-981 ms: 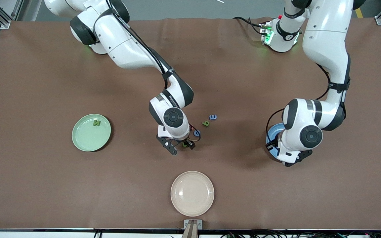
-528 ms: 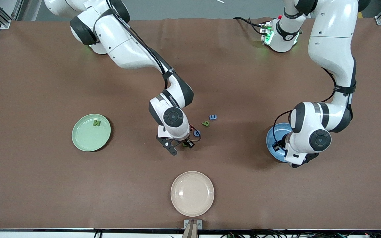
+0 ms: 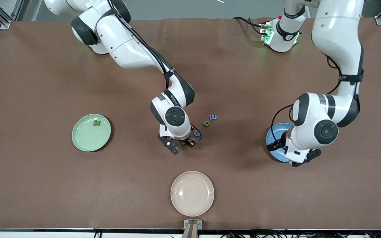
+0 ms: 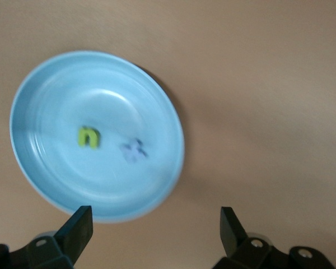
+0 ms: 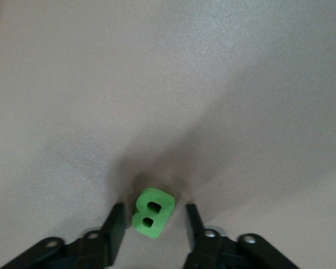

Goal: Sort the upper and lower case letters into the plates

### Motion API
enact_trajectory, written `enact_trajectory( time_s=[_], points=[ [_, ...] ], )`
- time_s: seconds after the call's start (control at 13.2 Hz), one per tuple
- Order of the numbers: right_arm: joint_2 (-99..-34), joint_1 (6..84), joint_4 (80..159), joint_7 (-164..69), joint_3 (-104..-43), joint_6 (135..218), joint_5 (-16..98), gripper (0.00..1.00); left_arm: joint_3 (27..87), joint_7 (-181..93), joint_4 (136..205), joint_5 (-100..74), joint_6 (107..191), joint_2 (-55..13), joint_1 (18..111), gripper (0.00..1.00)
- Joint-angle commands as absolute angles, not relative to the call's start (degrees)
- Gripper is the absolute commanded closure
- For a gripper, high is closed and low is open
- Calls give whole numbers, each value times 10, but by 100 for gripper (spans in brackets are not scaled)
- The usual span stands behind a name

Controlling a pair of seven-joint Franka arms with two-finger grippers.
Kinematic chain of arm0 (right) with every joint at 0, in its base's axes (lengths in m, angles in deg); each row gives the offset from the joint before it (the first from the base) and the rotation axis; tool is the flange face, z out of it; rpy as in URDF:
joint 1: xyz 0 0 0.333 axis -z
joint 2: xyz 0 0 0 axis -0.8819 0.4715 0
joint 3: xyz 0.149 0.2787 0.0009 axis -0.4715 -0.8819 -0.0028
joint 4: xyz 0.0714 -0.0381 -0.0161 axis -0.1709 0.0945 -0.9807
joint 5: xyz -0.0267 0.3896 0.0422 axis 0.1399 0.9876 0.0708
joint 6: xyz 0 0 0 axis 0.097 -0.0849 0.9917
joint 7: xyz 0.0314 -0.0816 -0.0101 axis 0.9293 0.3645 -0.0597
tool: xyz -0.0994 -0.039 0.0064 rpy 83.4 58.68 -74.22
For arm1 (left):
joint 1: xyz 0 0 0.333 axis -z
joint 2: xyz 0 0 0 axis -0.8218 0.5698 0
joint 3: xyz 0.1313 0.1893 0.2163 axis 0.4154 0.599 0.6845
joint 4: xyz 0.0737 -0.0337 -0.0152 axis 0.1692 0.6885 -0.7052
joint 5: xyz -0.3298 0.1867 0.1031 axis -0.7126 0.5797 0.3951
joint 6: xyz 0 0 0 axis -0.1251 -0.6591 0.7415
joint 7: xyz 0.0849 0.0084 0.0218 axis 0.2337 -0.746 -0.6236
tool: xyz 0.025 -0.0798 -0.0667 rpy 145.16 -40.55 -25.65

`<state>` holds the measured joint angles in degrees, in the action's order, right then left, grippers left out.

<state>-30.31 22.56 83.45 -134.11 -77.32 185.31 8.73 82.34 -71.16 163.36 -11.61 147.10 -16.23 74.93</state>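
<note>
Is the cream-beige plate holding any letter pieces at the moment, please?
No, the cream-beige plate shows only its bare surface in the front view, with no letter on it.

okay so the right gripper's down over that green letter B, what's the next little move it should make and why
Probably finish closing the right gripper on the green B, then lift. The wrist view shows the B lying on the table between the two fingers, with small gaps at each side, so it is not yet pinched. As a capital it likely belongs with the N in the mint green plate.
</note>
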Motion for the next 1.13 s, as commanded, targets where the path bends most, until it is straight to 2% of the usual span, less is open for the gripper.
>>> enact_trajectory(
  time_s=[0.0,0.15,0.3,0.75,1.06],
  points=[
    [-296,230,831,-1345,-772,1855,82,99,786,-758,1670,-107,1465,-206,754,0],
    [-312,239,832,-1327,-772,1849,84,100,760,-823,1670,-107,1466,-208,754,0],
    [-358,260,883,-1267,-774,1821,86,100,745,-854,1669,-107,1470,-208,754,0],
    [-614,347,1203,-1020,-773,1843,86,100,728,-929,1670,-109,1497,-191,778,0],
    [-722,442,1386,-834,-772,1911,85,100,728,-953,1669,-106,1522,-176,796,0]
  ],
)
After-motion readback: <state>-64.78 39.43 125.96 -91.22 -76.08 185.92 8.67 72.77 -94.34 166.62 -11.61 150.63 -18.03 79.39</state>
